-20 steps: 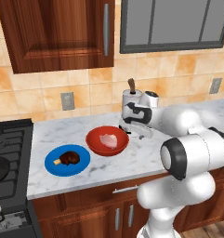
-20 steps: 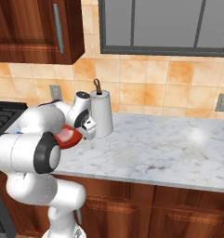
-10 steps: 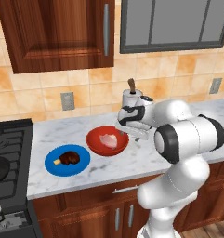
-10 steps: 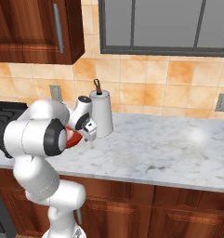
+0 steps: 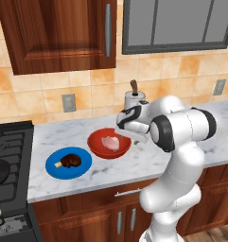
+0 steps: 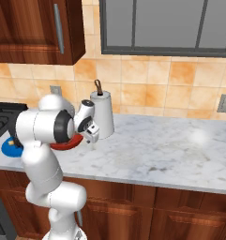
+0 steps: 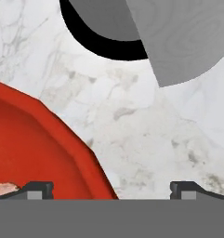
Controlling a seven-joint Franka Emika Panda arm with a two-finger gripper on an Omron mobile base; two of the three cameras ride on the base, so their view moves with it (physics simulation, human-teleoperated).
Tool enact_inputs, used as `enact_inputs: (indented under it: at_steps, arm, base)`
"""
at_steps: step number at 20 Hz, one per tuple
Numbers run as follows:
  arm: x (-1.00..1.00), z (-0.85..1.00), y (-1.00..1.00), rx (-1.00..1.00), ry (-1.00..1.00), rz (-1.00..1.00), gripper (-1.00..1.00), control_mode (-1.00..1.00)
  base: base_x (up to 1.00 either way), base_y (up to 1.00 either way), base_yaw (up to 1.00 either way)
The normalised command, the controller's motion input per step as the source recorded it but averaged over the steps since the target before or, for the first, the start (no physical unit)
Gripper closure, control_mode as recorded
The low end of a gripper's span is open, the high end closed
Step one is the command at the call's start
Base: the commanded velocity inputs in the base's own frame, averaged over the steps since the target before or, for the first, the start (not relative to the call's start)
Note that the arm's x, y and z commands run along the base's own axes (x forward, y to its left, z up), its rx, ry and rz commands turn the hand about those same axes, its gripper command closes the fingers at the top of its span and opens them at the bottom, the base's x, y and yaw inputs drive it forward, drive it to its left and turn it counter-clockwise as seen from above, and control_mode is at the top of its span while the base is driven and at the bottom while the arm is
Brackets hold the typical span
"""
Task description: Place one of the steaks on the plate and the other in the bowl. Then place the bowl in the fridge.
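The red bowl [image 5: 100, 146] sits mid-counter with the pale pink steak [image 5: 110, 142] lying in it. To its left, the blue plate [image 5: 55, 167] carries the dark brown steak [image 5: 71, 160]. My gripper [image 5: 129, 136] hangs open just above the bowl's right rim, and nothing is held. In the hand view the gripper [image 7: 111, 190] straddles the rim of the bowl [image 7: 34, 148]: one fingertip [image 7: 36, 188] is over the inside near the steak [image 7: 4, 188], the other is over bare marble. From the right base the gripper [image 6: 92, 137] shows beside the bowl [image 6: 70, 143]. The fridge is out of view.
A white jug [image 5: 134, 101] with a brown handle stands just behind the gripper, close to the wall. The black stove [image 5: 9, 156] borders the counter on the left. Wooden cabinets hang above; the marble counter [image 6: 170, 150] stretches away to the right.
The hand has shifted left and slightly down from in front of the jug to the bowl's right rim. The elbow has swung. The jaws stayed open; bowl, plate and steaks have not moved.
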Motion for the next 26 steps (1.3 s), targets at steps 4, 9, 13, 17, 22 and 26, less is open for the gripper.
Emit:
enact_inputs:
  at_steps: [4, 9, 13, 17, 22, 26]
  arm:
    - [0.17, -0.24, 0.09, 0.0, 0.0, 0.04, -1.0, -1.0]
    - [0.14, -0.09, 0.18, 0.0, 0.0, 0.03, -1.0, -1.0]
    - [0.03, -0.02, 0.41, 0.0, 0.0, 0.0, 1.0, -1.0]
    - [0.0, 0.0, 0.39, 0.0, 0.0, 0.0, 1.0, -1.0]
    - [-0.03, -0.03, 0.09, 0.01, -0.01, 0.0, 1.0, -1.0]
    - [-0.3, 0.29, 0.0, 0.02, -0.05, -0.08, 1.0, -1.0]
  base:
    - [0.0, 0.0, 0.0]
    - [0.0, 0.0, 0.0]
    - [0.0, 0.0, 0.0]
    - [0.0, 0.0, 0.0]
    - [0.0, 0.0, 0.0]
    - [0.0, 0.0, 0.0]
